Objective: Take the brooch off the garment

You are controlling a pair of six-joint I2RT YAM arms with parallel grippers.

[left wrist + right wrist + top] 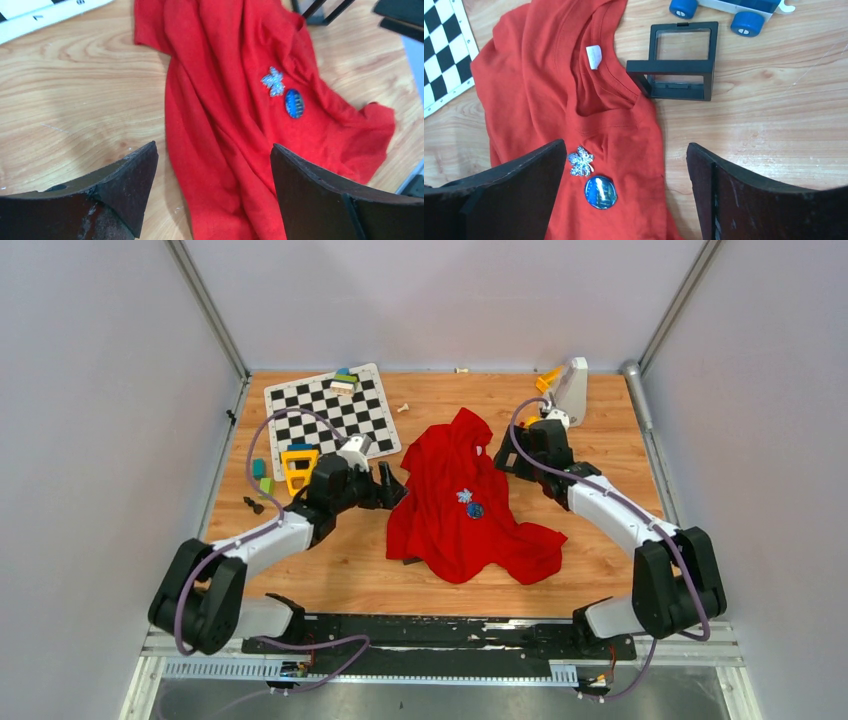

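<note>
A crumpled red T-shirt (455,515) lies on the wooden table between the arms. Pinned to its middle are a silver leaf-shaped brooch (464,496) and, right beside it, a round blue brooch (475,510). Both show in the left wrist view, leaf (273,81) and blue (294,103), and in the right wrist view, leaf (580,161) and blue (600,192). My left gripper (393,486) is open and empty at the shirt's left edge (212,150). My right gripper (503,460) is open and empty over the shirt's right side near the collar (625,147).
A checkerboard mat (330,415) with toy blocks lies at the back left, and a yellow toy (298,468) is near the left arm. A black frame stand (679,62) and a blue-wheeled toy (724,7) sit beside the collar. A white object (572,390) stands at the back right.
</note>
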